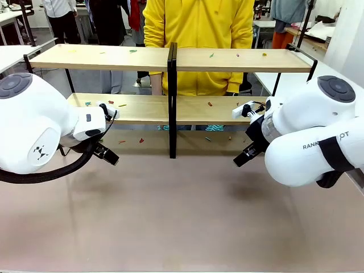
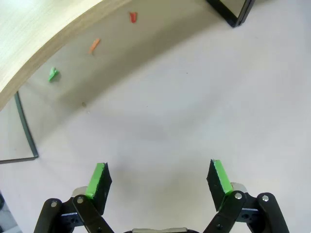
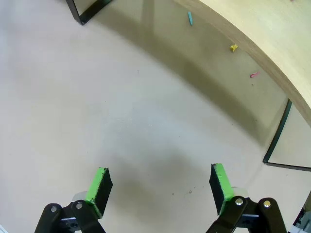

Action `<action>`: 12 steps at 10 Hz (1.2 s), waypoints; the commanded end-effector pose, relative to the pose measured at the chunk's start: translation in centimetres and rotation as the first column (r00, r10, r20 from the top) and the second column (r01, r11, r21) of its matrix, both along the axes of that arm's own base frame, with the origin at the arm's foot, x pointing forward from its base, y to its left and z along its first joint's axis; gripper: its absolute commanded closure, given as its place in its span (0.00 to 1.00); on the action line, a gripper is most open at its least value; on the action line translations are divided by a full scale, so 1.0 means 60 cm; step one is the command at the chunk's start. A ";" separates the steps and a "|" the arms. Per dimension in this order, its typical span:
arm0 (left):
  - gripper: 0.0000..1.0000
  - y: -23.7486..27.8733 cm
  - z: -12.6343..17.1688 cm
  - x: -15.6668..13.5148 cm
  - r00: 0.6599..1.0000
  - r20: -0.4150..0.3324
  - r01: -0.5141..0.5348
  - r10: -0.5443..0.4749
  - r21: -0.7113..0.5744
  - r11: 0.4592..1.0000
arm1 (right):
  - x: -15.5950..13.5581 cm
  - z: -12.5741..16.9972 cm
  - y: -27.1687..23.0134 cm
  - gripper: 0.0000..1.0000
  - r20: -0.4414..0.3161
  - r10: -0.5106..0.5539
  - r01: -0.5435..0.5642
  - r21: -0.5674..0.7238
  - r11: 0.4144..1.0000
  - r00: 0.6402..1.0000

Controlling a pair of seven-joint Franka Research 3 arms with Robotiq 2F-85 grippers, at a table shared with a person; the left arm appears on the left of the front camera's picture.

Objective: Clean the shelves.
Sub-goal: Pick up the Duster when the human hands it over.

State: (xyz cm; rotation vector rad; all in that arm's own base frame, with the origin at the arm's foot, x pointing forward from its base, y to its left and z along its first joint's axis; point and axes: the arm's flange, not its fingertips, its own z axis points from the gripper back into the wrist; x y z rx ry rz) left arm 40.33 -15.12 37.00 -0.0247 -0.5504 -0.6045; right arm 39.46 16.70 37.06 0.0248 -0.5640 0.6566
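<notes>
Front view: the shelves [image 1: 102,57], two long pale-wood boards on a thin black frame, stand at twelve o'clock, dotted with coloured scraps [image 1: 132,50]; a person [image 1: 199,23] in yellow stands behind. Left wrist view: the left gripper [image 2: 159,177] is spread wide and empty over the matte tabletop [image 2: 194,97], with a grainy board edge at ten o'clock. Right wrist view: the right gripper [image 3: 159,179] is likewise spread and empty, with the board at one o'clock.

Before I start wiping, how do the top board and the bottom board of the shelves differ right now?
The top board sits in full view; the bottom board is partly hidden at its ends by the left arm and the right arm. The top board carries green, purple and yellow scraps; the bottom board shows teal, red and orange ones. Both are light wood, littered, and crossed by the black centre post.
</notes>
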 end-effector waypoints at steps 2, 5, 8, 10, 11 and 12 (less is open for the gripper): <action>0.00 0.000 0.000 0.000 1.000 0.000 0.001 -0.001 0.000 1.000 | 0.000 0.000 0.000 0.00 0.000 0.000 0.000 0.001 1.000 1.000; 0.00 0.000 0.000 0.000 1.000 0.000 0.001 -0.001 0.000 1.000 | 0.000 0.000 0.000 0.00 0.000 0.000 0.000 0.001 1.000 1.000; 0.00 0.038 0.106 -0.100 0.982 0.038 0.187 -0.185 -0.056 0.981 | -0.073 0.101 -0.041 0.00 0.055 0.065 -0.068 0.055 0.996 0.996; 0.00 0.095 0.206 -0.226 0.929 0.156 0.359 -0.336 -0.147 0.922 | -0.159 0.190 -0.113 0.00 0.134 0.103 -0.126 0.178 0.976 0.986; 0.00 0.131 0.243 -0.291 0.881 0.237 0.458 -0.410 -0.212 0.863 | -0.201 0.230 -0.150 0.00 0.180 0.142 -0.184 0.240 0.953 0.973; 0.00 0.164 0.265 -0.336 0.854 0.329 0.492 -0.403 -0.258 0.832 | -0.232 0.259 -0.177 0.00 0.218 0.168 -0.227 0.281 0.932 0.961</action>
